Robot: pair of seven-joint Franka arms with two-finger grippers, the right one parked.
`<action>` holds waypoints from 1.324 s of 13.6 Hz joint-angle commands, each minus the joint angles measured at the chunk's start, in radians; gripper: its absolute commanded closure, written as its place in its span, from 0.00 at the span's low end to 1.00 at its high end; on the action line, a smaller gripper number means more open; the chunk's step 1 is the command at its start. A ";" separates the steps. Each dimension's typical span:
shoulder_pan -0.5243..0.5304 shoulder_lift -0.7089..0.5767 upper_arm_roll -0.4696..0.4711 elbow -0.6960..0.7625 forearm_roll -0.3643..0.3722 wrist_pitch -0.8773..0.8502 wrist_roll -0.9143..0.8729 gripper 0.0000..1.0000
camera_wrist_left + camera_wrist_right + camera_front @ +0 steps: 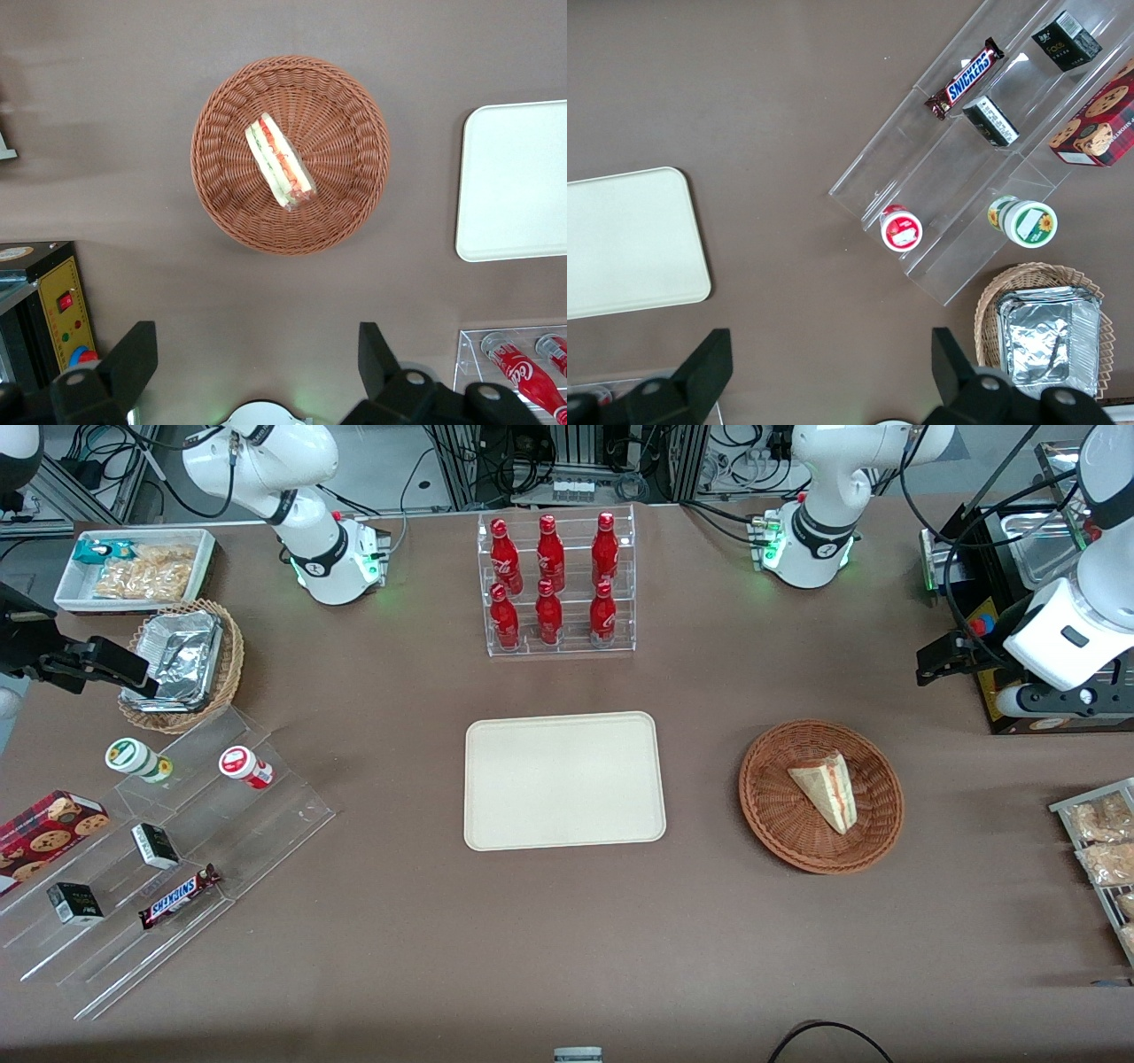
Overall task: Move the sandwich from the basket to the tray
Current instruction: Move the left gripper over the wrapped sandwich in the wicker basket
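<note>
The counter [567, 921] carries the tray [564, 780] at its middle, bare of food. The basket [769, 815] sits well apart from it, toward the working arm's end. The sandwich [826, 789] is seen lying inside the basket, untouched. The pincer [257, 359] is held high, spread wide and empty, farther from the front camera than the basket. The approach step is judged to be in hand; a descent over the sandwich is called for next.

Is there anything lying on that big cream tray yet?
No, the tray is bare; the sandwich lies in the basket, and the open pincer hangs above the table.
</note>
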 commanded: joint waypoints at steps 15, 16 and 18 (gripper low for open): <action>0.007 -0.009 -0.003 -0.389 0.001 0.253 0.005 0.00; 0.007 -0.009 -0.003 -0.429 0.002 0.305 0.005 0.00; 0.007 -0.004 -0.003 -0.509 0.009 0.429 0.005 0.00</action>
